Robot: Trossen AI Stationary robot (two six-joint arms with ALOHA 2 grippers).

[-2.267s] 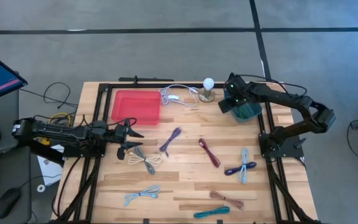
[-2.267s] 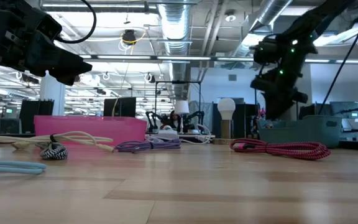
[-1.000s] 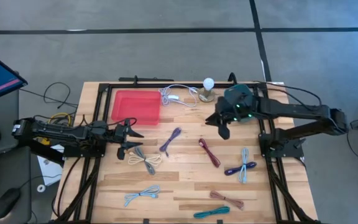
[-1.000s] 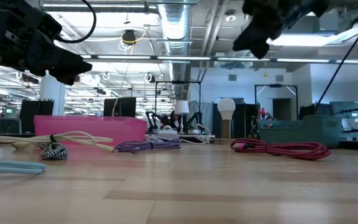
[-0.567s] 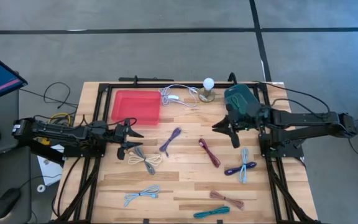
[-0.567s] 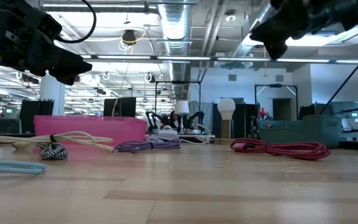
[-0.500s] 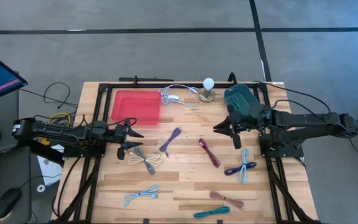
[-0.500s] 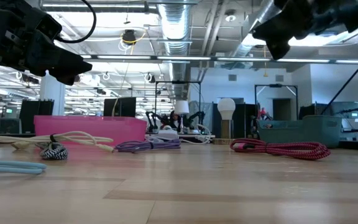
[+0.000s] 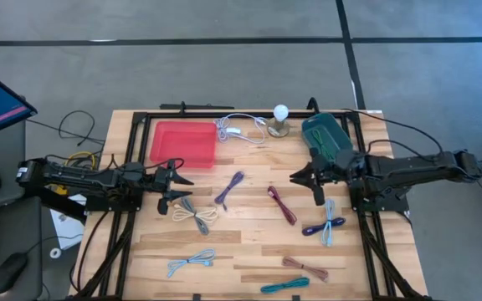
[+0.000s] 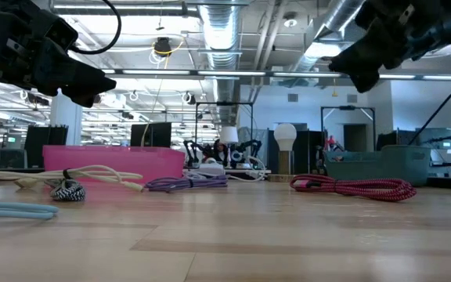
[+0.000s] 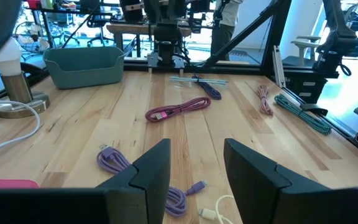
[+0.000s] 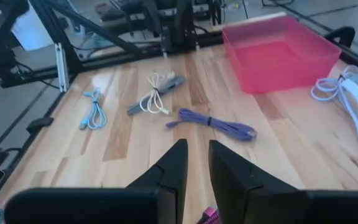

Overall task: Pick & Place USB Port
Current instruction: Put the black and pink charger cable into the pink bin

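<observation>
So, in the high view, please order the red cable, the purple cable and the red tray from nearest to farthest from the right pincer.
1. The red cable, just below-left of the right pincer.
2. The purple cable, further left, mid-table.
3. The red tray, farthest, at the table's upper left.

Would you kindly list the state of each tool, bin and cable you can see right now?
Left tool: open, empty, above the table's left side.
Right tool: nearly closed, empty, raised beside the red cable.
Red bin: upright, empty.
Teal bin: upright, cables inside.
Purple cable: bundled, flat on the table.
Red cable: bundled, flat, untouched.
Lamp: upright, unlit.
</observation>
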